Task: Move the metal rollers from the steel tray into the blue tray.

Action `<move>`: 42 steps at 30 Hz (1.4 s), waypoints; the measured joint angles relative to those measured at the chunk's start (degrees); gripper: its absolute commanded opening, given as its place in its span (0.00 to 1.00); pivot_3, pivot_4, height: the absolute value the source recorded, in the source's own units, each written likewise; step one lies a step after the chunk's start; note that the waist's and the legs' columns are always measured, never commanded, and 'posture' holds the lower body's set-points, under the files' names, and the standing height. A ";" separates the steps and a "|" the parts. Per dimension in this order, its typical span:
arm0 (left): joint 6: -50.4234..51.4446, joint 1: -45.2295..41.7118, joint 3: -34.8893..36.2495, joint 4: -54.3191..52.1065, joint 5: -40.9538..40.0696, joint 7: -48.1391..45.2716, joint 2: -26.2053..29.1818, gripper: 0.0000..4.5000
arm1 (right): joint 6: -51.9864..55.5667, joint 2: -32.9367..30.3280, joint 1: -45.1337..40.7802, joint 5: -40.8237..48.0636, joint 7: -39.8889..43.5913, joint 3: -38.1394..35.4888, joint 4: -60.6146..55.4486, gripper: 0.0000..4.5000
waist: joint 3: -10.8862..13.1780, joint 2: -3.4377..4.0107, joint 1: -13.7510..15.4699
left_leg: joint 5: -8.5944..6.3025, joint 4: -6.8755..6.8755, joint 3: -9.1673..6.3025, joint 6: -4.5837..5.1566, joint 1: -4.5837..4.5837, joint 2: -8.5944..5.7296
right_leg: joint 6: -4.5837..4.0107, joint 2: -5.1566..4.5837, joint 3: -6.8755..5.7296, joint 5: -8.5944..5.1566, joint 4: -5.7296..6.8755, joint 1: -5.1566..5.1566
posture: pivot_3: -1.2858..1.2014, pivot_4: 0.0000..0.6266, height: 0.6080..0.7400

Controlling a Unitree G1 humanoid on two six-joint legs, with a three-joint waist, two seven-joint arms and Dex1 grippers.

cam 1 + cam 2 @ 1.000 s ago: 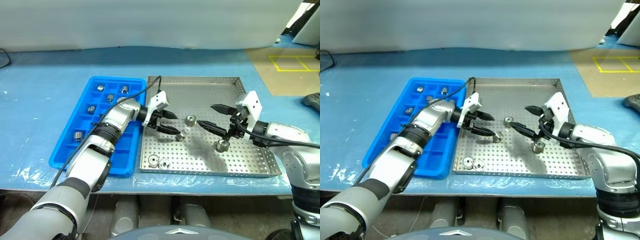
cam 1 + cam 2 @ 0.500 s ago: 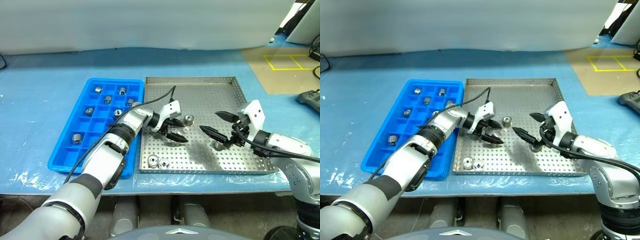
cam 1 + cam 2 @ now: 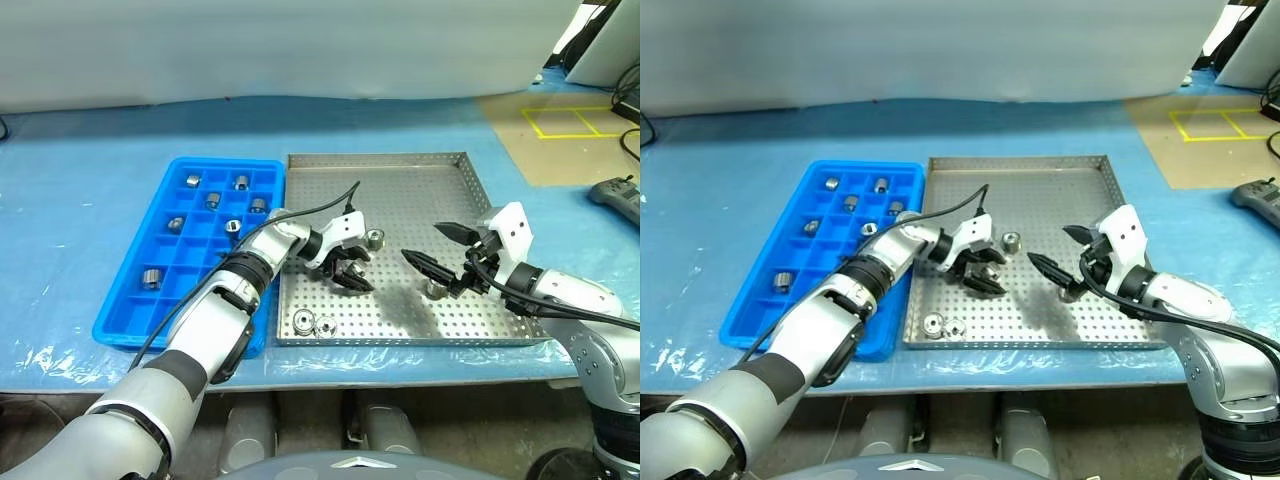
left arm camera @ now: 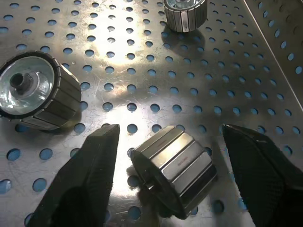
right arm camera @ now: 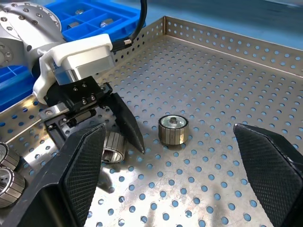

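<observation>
I count seven of the metal rollers (image 3: 153,277) already sitting in compartments of the blue tray (image 3: 130,325): six clustered toward the far end, one alone nearer me. So I judge the job a little past halfway. The tray has plenty of empty compartments left.

Five rollers are left on the steel tray (image 3: 450,320). Two lie touching each other near the front rim (image 3: 312,322). One stands upright near the middle (image 3: 375,238). One sits under my right arm's fingers (image 3: 436,289). The fifth lies on its side between the fingers of my left gripper (image 3: 347,272).

In the left wrist view that roller (image 4: 174,166) is bracketed by the two black fingers (image 4: 92,175), with a gap showing on both sides. The jaws stand partly open around it and do not pinch it yet, so I don't count it as held. It rests on the perforated floor.

My right gripper (image 3: 440,248) hovers over the right half of the steel tray, jaws spread wide and empty.

What remains, as I read it: close on this roller, carry it across to a free compartment, then repeat for the other four
</observation>
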 measured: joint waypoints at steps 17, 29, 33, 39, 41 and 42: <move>-0.82 1.94 4.73 -1.63 -2.09 -1.50 5.79 0.46 | -1.94 0.52 -4.99 -0.42 1.49 4.20 3.97 1.00 | 0.01 0.01 -0.04 | 0.01 -0.09 0.03 -0.01 -0.02 0.01 | -0.01 -0.01 0.00 0.00 -0.03 -0.04 | 0.45 0.24 1.00; 19.13 10.26 13.56 -34.23 -15.95 -2.46 13.93 0.46 | -4.67 0.36 -13.39 -1.91 7.41 9.88 12.42 1.00 | 0.07 0.14 1.18 | 0.03 -0.15 0.08 -0.05 -0.25 0.03 | -0.10 -0.02 -0.01 -0.04 0.08 -0.35 | 0.51 0.24 1.00; 19.65 12.50 12.38 -35.93 -16.19 -1.83 13.73 0.46 | -5.68 1.01 -16.87 -2.75 9.04 12.14 14.94 1.00 | 0.14 0.19 2.05 | 0.07 -0.12 0.08 -0.05 -0.35 0.05 | -0.09 -0.02 -0.03 -0.04 0.11 -0.40 | 0.51 0.24 1.00; 14.26 9.78 11.25 -28.75 -14.41 1.77 11.14 0.59 | -6.55 1.39 -16.52 -3.46 9.47 12.79 15.35 1.00 | 0.14 0.20 3.11 | 0.06 -0.11 0.11 -0.02 -0.36 0.04 | -0.09 -0.04 -0.03 -0.04 0.09 -0.39 | 0.49 0.24 1.00; 12.59 9.11 10.35 -25.18 -13.64 2.17 9.59 0.73 | -6.54 1.61 -15.08 -3.48 9.11 12.72 15.16 1.00 | 0.14 0.20 3.01 | 0.06 -0.11 0.12 -0.02 -0.37 0.04 | -0.09 -0.04 -0.03 -0.04 0.09 -0.40 | 0.49 0.24 1.00; 11.54 8.78 9.74 -23.76 -13.03 2.39 9.14 0.81 | -6.52 1.67 -14.55 -3.48 8.83 12.70 15.03 1.00 | 0.14 0.20 2.94 | 0.06 -0.11 0.12 -0.02 -0.38 0.05 | -0.09 -0.04 -0.03 -0.04 0.09 -0.43 | 0.48 0.24 1.00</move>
